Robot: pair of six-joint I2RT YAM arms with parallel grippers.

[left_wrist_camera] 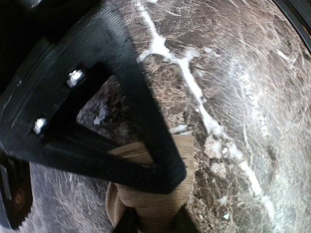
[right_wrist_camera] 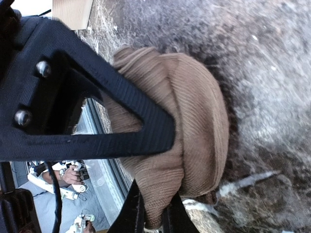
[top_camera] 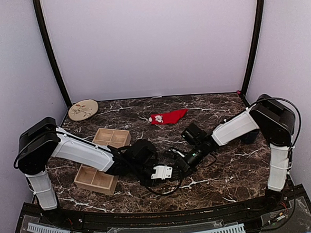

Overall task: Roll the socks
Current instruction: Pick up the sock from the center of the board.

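Note:
A tan-brown sock [right_wrist_camera: 194, 121], bunched into a thick roll, lies on the dark marble table near its front edge. My right gripper [right_wrist_camera: 160, 179] is shut on the roll's lower fold. From the other side my left gripper [left_wrist_camera: 158, 204] is closing on the same sock [left_wrist_camera: 155, 208], its upper finger pressing into the fabric. In the top view the two grippers meet low at the table's front middle, left [top_camera: 168, 171] and right [top_camera: 178, 164], and they hide the tan sock. The red sock [top_camera: 167, 117], with a small white patch, lies flat and alone at the back middle.
Two wooden compartment trays sit at the left, one [top_camera: 126, 133] behind the left arm and one [top_camera: 96, 187] near the front edge. A round pale disc [top_camera: 83, 109] lies at the back left corner. A tray corner [right_wrist_camera: 73, 9] shows in the right wrist view.

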